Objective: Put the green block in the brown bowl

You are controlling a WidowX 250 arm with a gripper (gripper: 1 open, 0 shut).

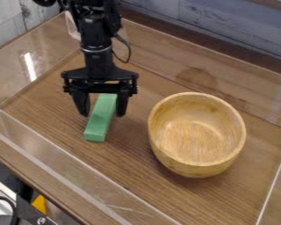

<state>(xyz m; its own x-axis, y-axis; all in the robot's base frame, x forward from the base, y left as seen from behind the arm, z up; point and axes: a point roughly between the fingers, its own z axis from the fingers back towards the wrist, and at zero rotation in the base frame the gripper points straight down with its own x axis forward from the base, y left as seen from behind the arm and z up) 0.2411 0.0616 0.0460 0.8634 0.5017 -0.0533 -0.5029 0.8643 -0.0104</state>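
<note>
On the left of the wooden desk (61,105), the claw (102,105) points straight down with its two black fingers spread wide, straddling the upper end of the green block (101,119), which lies flat on the desk with its long axis running toward the camera. The jaws stand on either side of the block's narrow width and nothing is clamped yet. The block looks rigid, light and smooth-faced, probably wood or plastic, so it should not bend, though its slick sides might slip. Closing across the narrow width near the middle would likely balance it better than at this end. To the right, well apart, the brown bowl (197,134) sits upright and empty.
</note>
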